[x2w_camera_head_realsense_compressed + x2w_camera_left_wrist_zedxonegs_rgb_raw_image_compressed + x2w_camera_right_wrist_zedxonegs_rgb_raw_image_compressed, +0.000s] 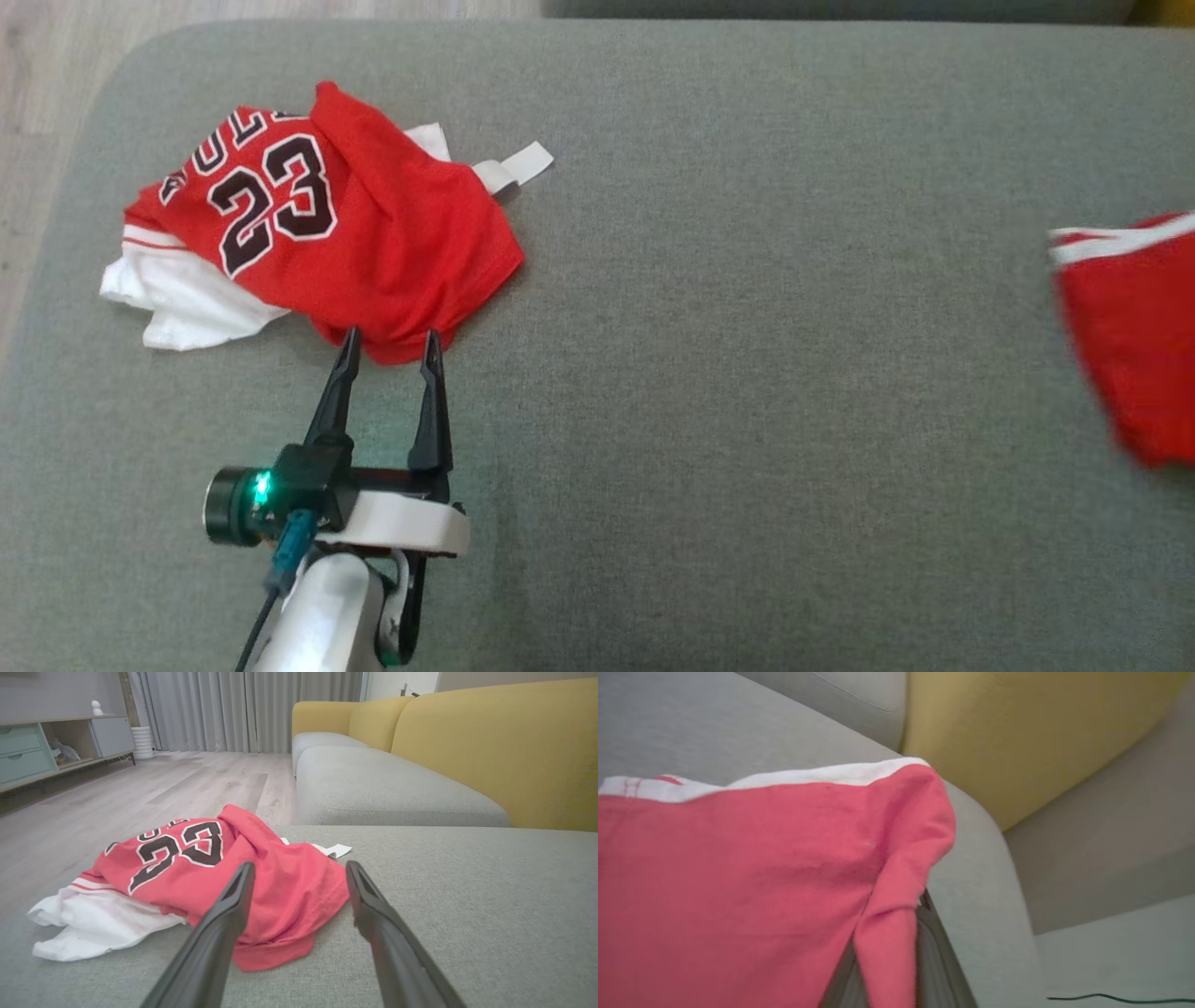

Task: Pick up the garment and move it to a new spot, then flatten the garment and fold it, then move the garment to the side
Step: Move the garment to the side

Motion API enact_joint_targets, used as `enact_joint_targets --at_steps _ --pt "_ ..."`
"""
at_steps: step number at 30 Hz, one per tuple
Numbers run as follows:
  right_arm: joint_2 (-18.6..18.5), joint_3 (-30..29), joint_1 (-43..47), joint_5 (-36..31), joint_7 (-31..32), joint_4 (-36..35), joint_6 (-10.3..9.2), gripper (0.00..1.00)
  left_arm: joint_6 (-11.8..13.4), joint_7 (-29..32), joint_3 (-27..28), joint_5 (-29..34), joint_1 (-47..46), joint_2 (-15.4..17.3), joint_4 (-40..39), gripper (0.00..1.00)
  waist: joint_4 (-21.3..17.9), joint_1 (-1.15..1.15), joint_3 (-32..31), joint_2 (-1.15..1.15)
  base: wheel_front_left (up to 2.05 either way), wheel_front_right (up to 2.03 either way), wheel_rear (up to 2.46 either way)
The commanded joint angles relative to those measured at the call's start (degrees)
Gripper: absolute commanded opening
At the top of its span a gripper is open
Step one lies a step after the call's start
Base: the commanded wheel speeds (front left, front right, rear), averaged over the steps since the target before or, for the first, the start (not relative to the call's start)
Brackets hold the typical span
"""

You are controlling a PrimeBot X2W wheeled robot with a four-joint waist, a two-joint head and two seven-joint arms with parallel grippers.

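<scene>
A grey fabric cushion (747, 373) carries a crumpled red jersey (373, 233) numbered 23 at its far left, lying partly over a white garment (187, 308). A blurred red garment (1130, 345) with white trim shows at the right edge, contact unclear.

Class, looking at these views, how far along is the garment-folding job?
Done: the red white-trimmed garment is folded; the jersey lies crumpled on the cushion. In hand: the right gripper pinches a red white-trimmed garment; the left gripper stands open at the jersey's hem. Left: moving the folded garment aside and letting it go.
</scene>
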Motion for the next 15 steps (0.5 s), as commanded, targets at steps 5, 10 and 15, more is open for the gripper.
enact_joint_targets --at_steps 5,10,15 --pt "-6.2 -4.6 -3.3 -3.4 1.6 1.6 0.2 0.0 0.1 -0.3 1.6 0.0 -2.7 0.2 -2.3 1.0 0.4 0.01 3.0 0.0 0.0 0.0 0.0" --pt "-6.7 -11.9 -5.4 -7.5 1.8 2.2 0.2 0.0 0.2 -0.3 1.4 -0.1 -4.6 0.2 -3.2 1.0 0.7 0.01 6.9 0.0 0.0 0.0 0.0" --pt "-5.5 -14.6 -6.1 -8.8 1.4 1.8 0.2 0.0 0.2 -0.3 1.2 0.1 -5.6 0.2 -3.1 1.0 0.5 0.01 8.0 0.0 0.0 0.0 0.0"
